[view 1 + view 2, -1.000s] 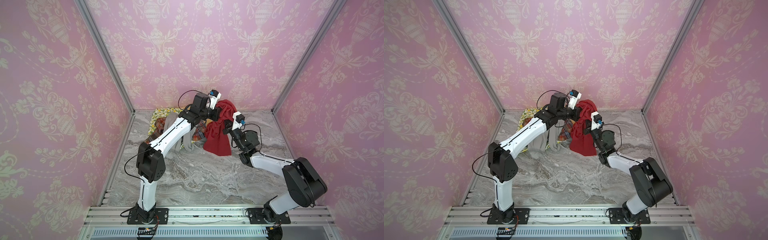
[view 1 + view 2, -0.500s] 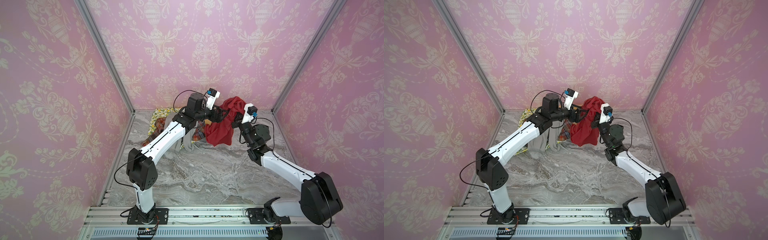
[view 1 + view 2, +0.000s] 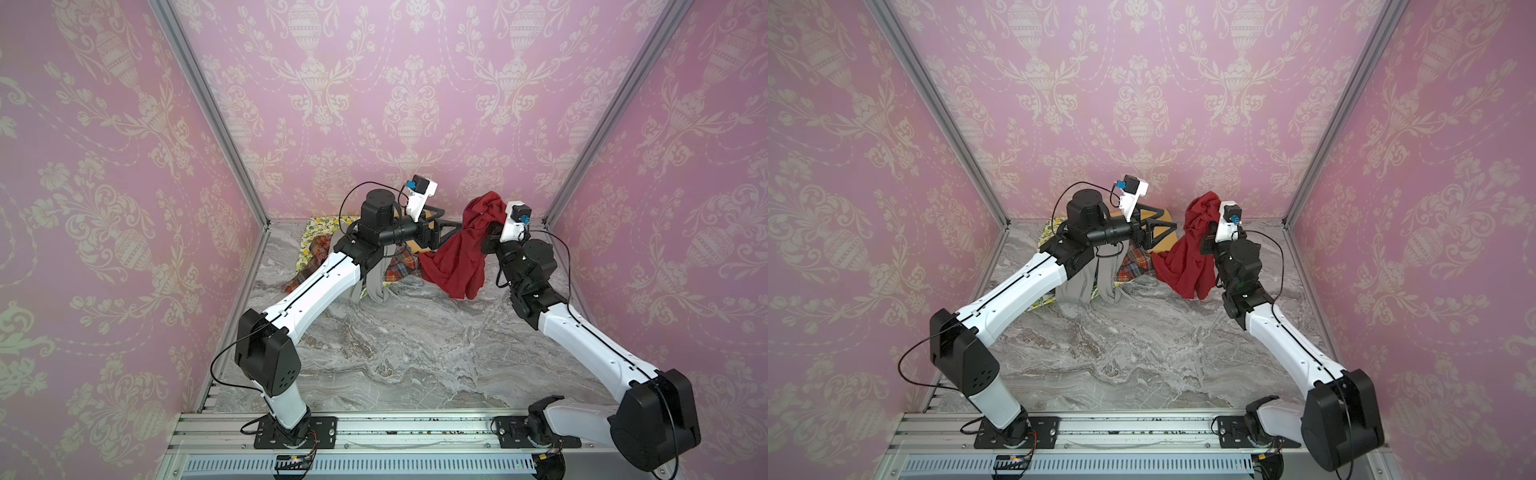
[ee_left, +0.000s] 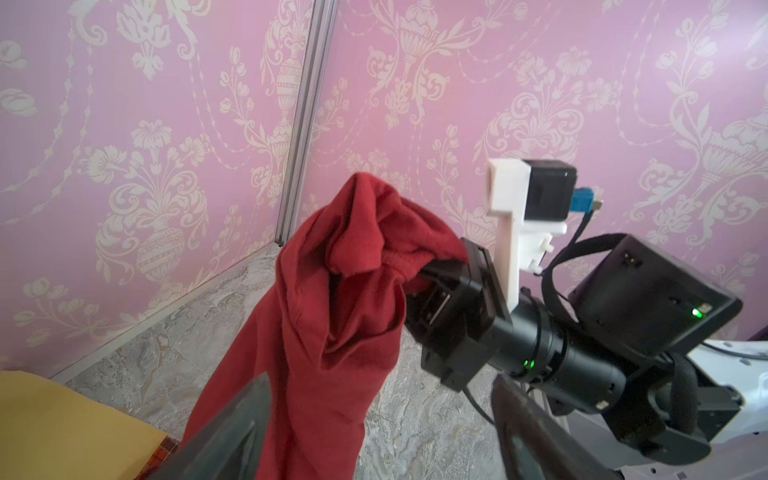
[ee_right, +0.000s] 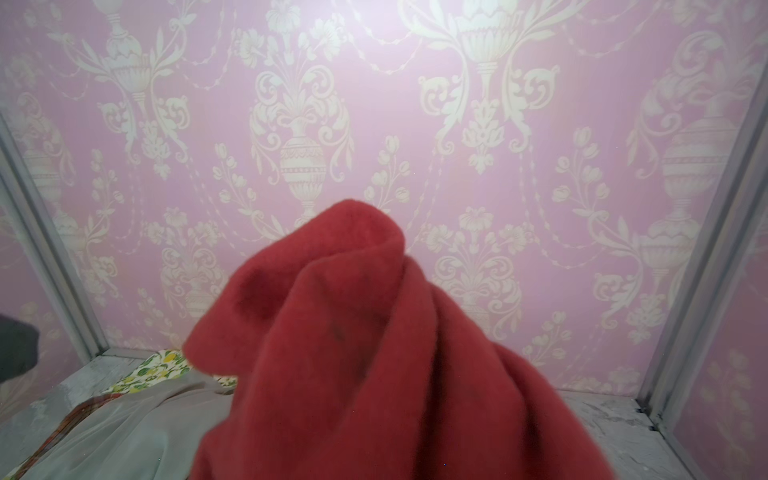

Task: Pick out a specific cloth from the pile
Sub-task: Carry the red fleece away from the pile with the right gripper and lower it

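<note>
cloth (image 3: 461, 257): dark red, bunched, hanging lifted | pile (image 3: 376, 286): mixed heap, back-left, just beside

Bright, even light; right wrist view's near cloth (image 5: 374, 353) looks blurred.

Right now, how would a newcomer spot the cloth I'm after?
Look at the booth's back wall, just right of the pile. There the cloth hangs from the fingers of the right gripper. It alone is plain dark red; its neighbours are plaid, grey, yellow or lemon-printed.

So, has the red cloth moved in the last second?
Yes. The red cloth has shifted right, away from the pile and toward the right corner post.
</note>
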You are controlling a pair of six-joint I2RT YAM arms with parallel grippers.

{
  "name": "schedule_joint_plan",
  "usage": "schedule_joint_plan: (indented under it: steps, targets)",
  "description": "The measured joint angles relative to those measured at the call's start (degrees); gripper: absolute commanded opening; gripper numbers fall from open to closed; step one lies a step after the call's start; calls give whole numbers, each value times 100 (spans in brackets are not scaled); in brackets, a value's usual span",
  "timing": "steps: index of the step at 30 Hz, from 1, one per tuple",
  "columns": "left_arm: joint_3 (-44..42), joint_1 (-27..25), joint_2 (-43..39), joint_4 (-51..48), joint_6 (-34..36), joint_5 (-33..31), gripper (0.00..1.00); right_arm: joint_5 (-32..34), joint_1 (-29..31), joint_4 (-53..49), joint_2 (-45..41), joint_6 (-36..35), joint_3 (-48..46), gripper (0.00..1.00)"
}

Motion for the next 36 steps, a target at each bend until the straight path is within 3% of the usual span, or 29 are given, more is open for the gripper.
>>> schedule_joint_plan:
  steps: [12, 22, 30, 36]
  targets:
    - [-542, 0, -20, 70, 2, -4, 85, 205, -1016, -1113, -691, -15, 564, 0]
    - [-612, 0, -17, 151, 4, -48, 85, 136, -1427, -1419, -247, 232, 570, 0]
    - [-953, 13, -17, 173, 4, -133, 85, 186, -1478, -2055, 168, 874, 450, 0]
    - [-1287, 57, -4, 319, -72, -223, 84, 428, -1495, -3189, 313, 1609, 275, 0]
